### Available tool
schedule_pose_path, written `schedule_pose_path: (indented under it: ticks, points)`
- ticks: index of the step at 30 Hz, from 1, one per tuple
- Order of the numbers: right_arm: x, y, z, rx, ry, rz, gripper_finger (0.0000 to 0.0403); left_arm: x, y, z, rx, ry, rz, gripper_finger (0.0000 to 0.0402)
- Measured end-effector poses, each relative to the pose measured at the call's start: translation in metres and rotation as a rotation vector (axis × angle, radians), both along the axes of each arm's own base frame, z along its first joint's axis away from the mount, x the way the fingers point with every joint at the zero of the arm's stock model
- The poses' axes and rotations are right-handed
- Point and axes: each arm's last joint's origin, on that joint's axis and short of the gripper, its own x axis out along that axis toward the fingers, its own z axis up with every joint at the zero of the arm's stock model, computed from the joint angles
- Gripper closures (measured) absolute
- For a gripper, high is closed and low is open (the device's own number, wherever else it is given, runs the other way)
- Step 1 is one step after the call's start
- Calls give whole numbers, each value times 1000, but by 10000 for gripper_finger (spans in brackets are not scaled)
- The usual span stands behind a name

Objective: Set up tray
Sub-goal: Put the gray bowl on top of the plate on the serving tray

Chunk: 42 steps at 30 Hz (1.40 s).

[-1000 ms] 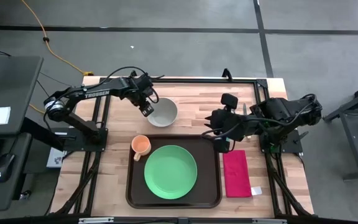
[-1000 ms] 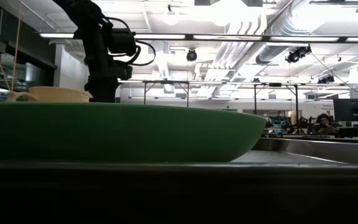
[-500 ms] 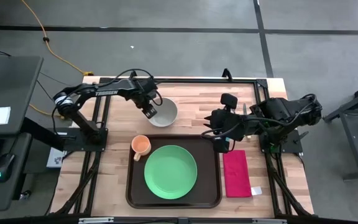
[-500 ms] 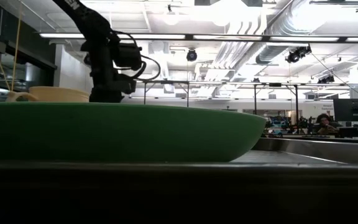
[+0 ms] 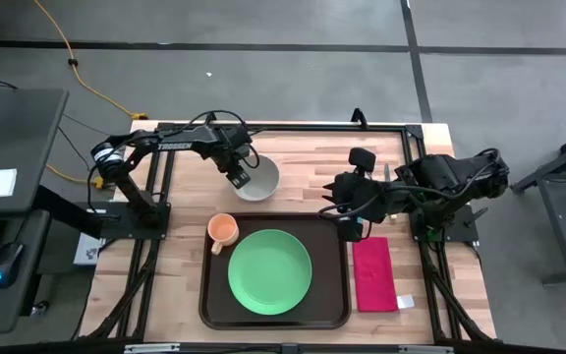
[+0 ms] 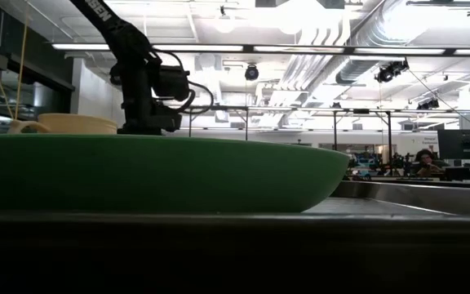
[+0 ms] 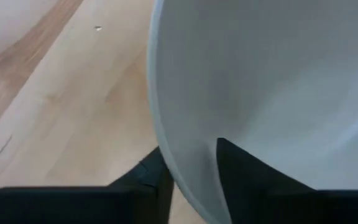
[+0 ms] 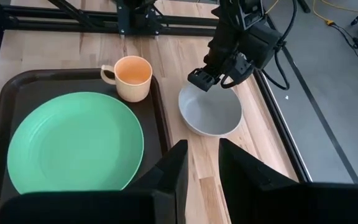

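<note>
The dark brown tray (image 5: 208,295) lies at the table's near middle and carries a green plate (image 5: 269,271) and an orange cup (image 5: 223,230). Beyond it a white bowl (image 5: 261,178) stands by its base on the wooden table. My left gripper (image 5: 241,178) points down over the bowl's left rim, open. One finger (image 7: 244,177) is inside the bowl and the other finger (image 7: 149,182) is outside. My right gripper (image 5: 346,210) hangs high over the tray's far right corner, open by a narrow gap, holding nothing. My left gripper stands astride the bowl's left rim (image 7: 188,177) from above, one finger inside the hollow and one outside. The wall fills the gap in the wrist view, so I cannot tell whether the fingers touch it. The bowl sits upright on the table.
A folded red napkin (image 5: 372,272) lies on the table right of the tray. Black frame rails (image 5: 293,126) run along the table's far edge and sides. Bare wood shows between the bowl and my right arm (image 5: 440,182).
My left gripper has come down onto the bowl's left rim. In the low view it has sunk behind the plate's edge. The bowl, tray, plate and cup have stayed where they were.
</note>
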Motion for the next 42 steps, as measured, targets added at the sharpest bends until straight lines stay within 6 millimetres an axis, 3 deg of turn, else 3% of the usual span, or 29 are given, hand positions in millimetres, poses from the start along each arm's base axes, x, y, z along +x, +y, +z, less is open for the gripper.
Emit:
schedule_pose_path:
  ticks: [8,15,20,33,42]
  points:
    - [6,2,-9,-50,59,5,336,6,2,4,-6,-91,-8,382]
    - [4,1,-11,-103,84,-33,336,5,2,2,-2,-67,-7,356]
    - [-2,4,-13,-157,99,-74,336,5,2,3,4,-72,-22,381]
    - [-22,13,-17,-268,123,-183,336,6,3,3,21,-73,-46,381]
    - [-37,0,-5,-182,129,-142,367,6,3,2,23,-72,-52,379]
